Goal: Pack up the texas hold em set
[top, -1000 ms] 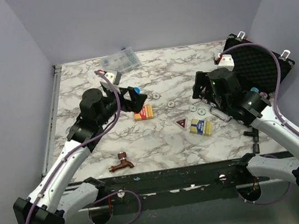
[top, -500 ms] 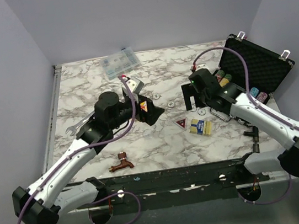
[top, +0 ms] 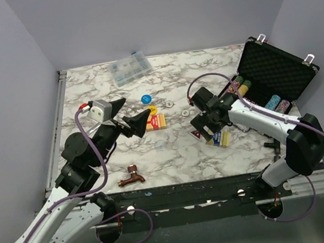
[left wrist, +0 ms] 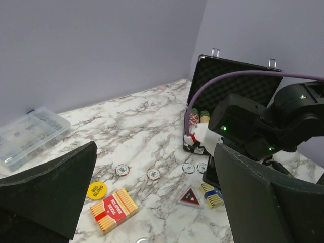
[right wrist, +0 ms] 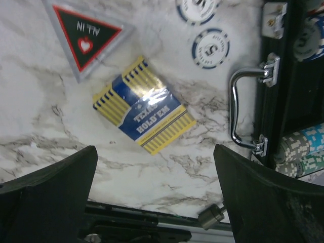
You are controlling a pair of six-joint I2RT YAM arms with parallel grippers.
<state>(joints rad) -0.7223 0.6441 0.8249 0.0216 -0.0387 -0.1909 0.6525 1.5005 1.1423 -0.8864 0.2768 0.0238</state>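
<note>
Hold em case (top: 278,69) lid up, chip rows (top: 278,104) inside | left fingers (left wrist: 50,197), right fingers (right wrist: 45,187) spread wide

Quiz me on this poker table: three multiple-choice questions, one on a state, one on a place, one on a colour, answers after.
1. How is the black case? A shut and latched; B open, lid raised; C upside down.
2. Where does the blue card box lie? A inside the case; B on the marble table beside the case's handle; C hanging off the table edge.
3. What colour is the Big Blind disc? A yellow; B green; C white.
Answers: 1 B, its chip rows are exposed; 2 B, the right wrist view shows it on marble beside the handle; 3 A, its yellow face shows.
</note>
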